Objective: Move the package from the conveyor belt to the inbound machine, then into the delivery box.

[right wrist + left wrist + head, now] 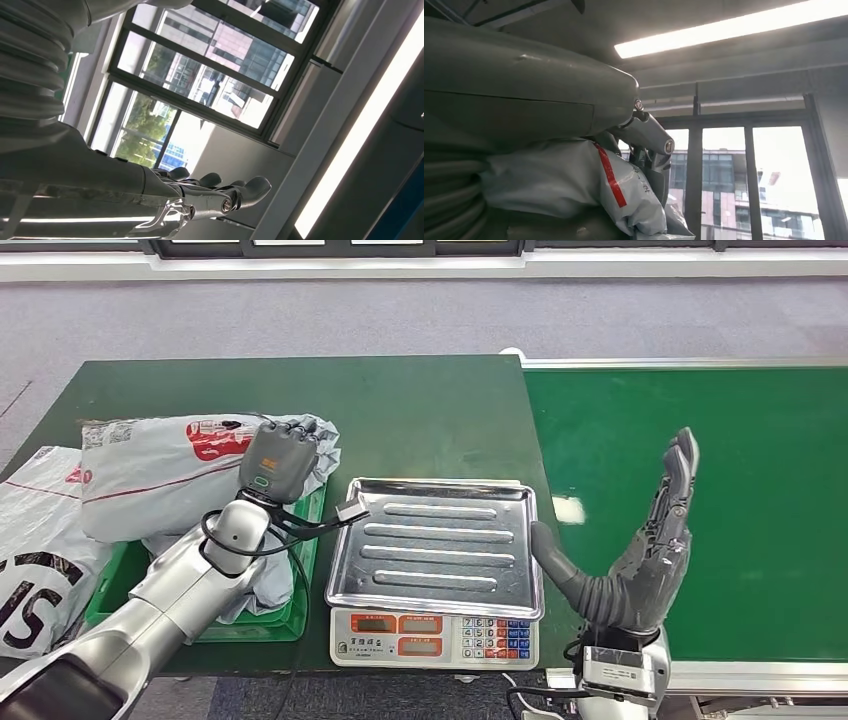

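A grey plastic package [160, 480] with red print lies across the green delivery box [250, 628] at the left of the dark table. My left hand [278, 462] grips its right end, fingers curled over the far edge. In the left wrist view the package [569, 185] sits between the thumb [651, 135] and the darker fingers. My right hand [655, 550] stands open and upright over the near left part of the green conveyor belt [760, 490], holding nothing; in the right wrist view its fingers [235, 192] are stretched out. The inbound machine, a scale [435, 637], has a bare steel tray [440, 540].
Another white and grey bag [35, 540] lies at the table's left edge, beside the box. A white tag [568, 509] lies on the belt near the scale. The belt's metal frame [700, 363] runs along its far side.
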You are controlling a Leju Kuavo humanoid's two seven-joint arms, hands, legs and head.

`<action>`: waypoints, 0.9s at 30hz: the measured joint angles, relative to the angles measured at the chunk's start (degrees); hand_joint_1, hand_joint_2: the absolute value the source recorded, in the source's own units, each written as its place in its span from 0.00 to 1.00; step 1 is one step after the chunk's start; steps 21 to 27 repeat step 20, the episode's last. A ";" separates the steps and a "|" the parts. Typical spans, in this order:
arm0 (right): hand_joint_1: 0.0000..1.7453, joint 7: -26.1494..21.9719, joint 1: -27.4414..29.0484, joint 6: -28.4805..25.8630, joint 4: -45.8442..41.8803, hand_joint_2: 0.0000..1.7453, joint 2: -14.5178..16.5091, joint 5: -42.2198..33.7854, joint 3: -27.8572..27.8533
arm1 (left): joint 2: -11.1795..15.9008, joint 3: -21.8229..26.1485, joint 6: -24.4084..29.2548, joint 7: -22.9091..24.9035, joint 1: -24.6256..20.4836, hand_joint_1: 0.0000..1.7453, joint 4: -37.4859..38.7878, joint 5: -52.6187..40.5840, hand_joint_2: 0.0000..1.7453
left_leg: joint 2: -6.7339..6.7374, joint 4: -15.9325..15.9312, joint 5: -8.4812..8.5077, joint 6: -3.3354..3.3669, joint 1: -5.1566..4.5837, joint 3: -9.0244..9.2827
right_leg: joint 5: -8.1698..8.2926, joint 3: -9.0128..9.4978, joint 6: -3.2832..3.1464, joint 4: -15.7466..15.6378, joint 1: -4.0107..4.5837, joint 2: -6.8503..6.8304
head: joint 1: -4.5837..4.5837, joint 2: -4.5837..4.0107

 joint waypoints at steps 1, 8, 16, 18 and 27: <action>0.00 0.00 0.09 -0.10 0.00 1.00 -0.10 -0.03 0.00 | -0.24 0.43 -0.33 -0.67 0.06 0.78 0.41 0.00 1.00 | 0.00 0.00 0.00 0.00 0.00 0.00 | 0.00 0.00 0.00 0.00 0.00 0.00 | 0.00 0.00; 0.00 -0.80 2.22 -1.75 -0.68 1.00 -0.60 -0.03 0.14 | -3.19 8.31 -0.77 -3.65 0.63 0.00 5.87 0.00 0.00 | 0.00 0.00 0.00 0.00 0.00 -0.01 | 0.00 0.00 0.00 0.00 0.00 0.00 | 0.00 0.00; 0.00 -0.56 3.00 -2.40 -0.93 1.00 -0.86 0.12 0.41 | -4.87 14.88 0.66 -3.31 0.62 0.00 9.09 0.01 0.00 | 0.05 0.00 0.00 -0.01 0.01 0.00 | 0.01 -0.02 -0.01 0.00 0.01 0.02 | 0.00 0.00; 0.00 -0.20 2.94 -2.69 -0.97 1.00 -0.89 0.20 0.43 | -5.41 16.76 0.86 -4.35 0.62 0.00 9.34 0.34 0.00 | 0.05 0.00 0.01 -0.02 0.01 0.00 | 0.01 -0.02 -0.02 0.00 0.01 0.02 | 0.00 0.00; 0.00 0.33 2.85 -2.95 -1.08 1.00 -0.88 0.41 0.46 | -6.07 19.26 1.21 -6.39 0.60 0.00 9.34 1.20 0.00 | 0.05 0.00 0.02 -0.03 0.01 -0.01 | 0.02 -0.02 -0.02 0.00 0.01 0.02 | -0.01 0.00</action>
